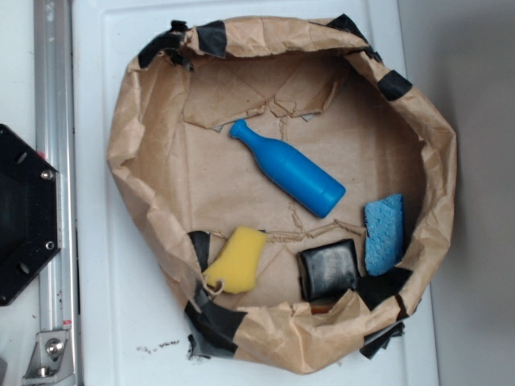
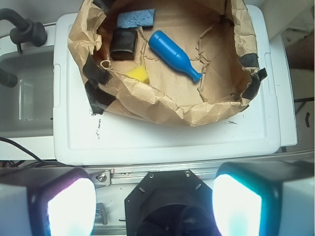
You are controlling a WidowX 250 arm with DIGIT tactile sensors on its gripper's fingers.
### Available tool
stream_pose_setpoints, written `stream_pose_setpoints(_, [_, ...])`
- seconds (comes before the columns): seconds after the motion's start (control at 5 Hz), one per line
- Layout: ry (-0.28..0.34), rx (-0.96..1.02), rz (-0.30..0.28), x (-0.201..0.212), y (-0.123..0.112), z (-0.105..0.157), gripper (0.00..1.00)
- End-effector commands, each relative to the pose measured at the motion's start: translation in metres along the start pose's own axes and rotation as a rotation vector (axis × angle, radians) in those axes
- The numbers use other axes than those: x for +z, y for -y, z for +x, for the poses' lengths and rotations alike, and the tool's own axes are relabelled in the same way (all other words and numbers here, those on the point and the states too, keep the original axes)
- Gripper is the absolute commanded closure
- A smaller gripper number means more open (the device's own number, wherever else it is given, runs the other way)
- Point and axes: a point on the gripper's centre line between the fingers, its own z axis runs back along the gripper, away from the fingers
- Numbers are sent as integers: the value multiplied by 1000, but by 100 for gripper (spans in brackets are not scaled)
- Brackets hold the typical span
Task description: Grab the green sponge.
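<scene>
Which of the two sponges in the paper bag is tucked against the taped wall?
The yellow sponge, leaning on the black-taped wall; the blue sponge lies beside the black pad.

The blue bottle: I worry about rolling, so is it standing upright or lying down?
Lying down. The blue bottle rests on its side on the paper nest's floor, its neck pointing at the rim and away from the blue sponge.

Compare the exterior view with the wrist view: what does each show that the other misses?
Exterior only: the whole yellow sponge, unhidden. Wrist only: the gripper's fingers, spread wide above the base, far from the bag; the sponge is half hidden behind the bag's wall. Both: paper bag, blue bottle, blue sponge, black pad.
</scene>
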Motion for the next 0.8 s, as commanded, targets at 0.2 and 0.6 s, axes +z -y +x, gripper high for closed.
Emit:
stream_pose_setpoints(0.2, [-102,187,92,-55,-30,45,0])
stream_pose_setpoints(0.6, [-71,356,2,-122,-48,136,0])
